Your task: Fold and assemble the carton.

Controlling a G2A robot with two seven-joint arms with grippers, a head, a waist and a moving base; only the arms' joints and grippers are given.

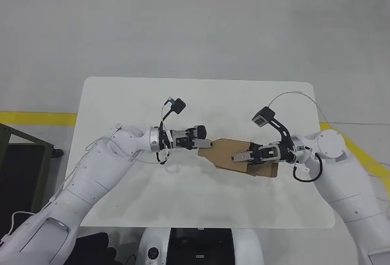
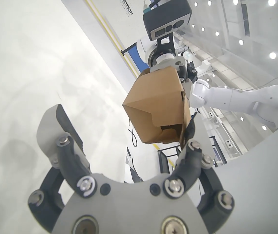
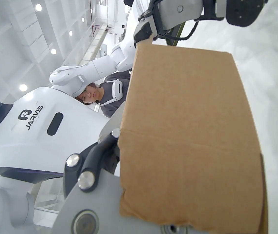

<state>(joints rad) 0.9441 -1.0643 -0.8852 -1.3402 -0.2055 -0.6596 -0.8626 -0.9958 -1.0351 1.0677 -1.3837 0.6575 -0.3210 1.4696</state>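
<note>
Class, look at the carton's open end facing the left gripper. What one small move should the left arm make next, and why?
Probably sweep the open left gripper sideways, so its finger touching the loose end flap folds it inward. The right gripper holds the carton above the table, and this end is not closed yet.

The white table (image 1: 115, 99), rectangular with rounded corners, stands on a grey floor (image 1: 36, 53). A yellow floor line (image 1: 29, 118) reaches the table's sides (the carton (image 1: 221, 149) hangs above the table's middle, off its surface).
</note>
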